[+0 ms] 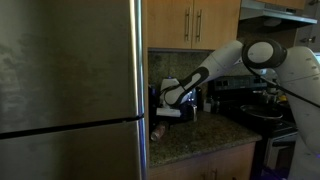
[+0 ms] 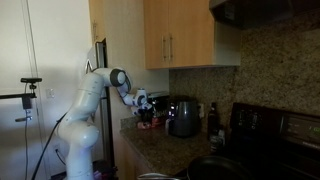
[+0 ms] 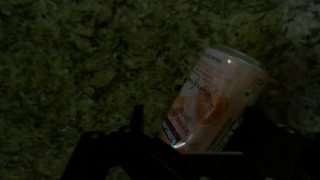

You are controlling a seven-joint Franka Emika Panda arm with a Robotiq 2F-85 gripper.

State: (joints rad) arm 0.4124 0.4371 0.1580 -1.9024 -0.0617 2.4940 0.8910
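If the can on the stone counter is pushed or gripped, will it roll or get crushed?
The can seems to lie on its side on the counter, so a sideways push would probably roll it. It looks like thin metal, so a hard squeeze may dent it. Its glossy label may be slippery.

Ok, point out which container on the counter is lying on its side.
The can with the orange label, directly under the gripper. The dark appliance and the bottle farther along stand upright.
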